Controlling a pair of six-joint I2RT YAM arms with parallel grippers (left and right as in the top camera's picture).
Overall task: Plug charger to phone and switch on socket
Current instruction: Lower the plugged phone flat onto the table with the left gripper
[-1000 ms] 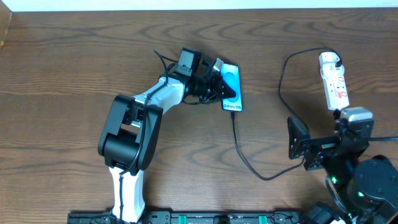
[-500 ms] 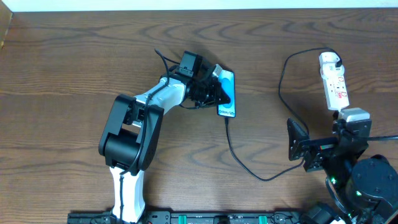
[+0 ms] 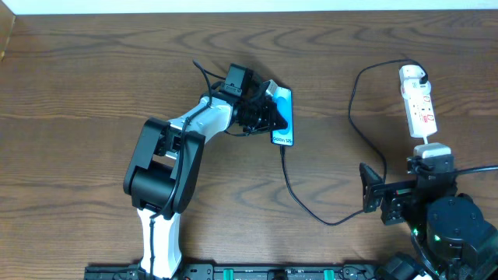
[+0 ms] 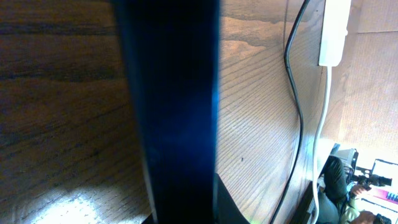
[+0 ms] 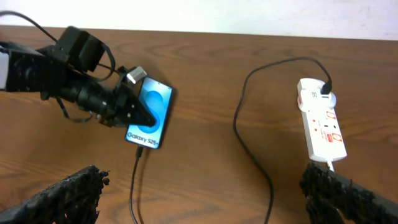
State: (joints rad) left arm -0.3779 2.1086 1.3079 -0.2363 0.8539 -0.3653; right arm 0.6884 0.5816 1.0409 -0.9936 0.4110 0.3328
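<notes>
Left wrist view: phone (image 4: pixel 174 106) blurred, cut off top and bottom; socket (image 4: pixel 333 31) cropped.

Light: bright, even, from above, shadows faint | overhead: sharp, wood grain of table (image 3: pixel 93 78) crisp | left wrist: phone (image 4: pixel 174 112) against lens, dark blue out-of-focus smear, pale glare lower left | right wrist: clear mid-frame, top edge blown white, fingers (image 5: pixel 59 199) fuzzy at bottom corners

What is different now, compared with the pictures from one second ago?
The left gripper, shut on the phone, carried it slightly to the left, and the end of the charger at the phone followed. The right gripper, open, drew back from the socket toward its own base. The socket stayed where it was.
</notes>
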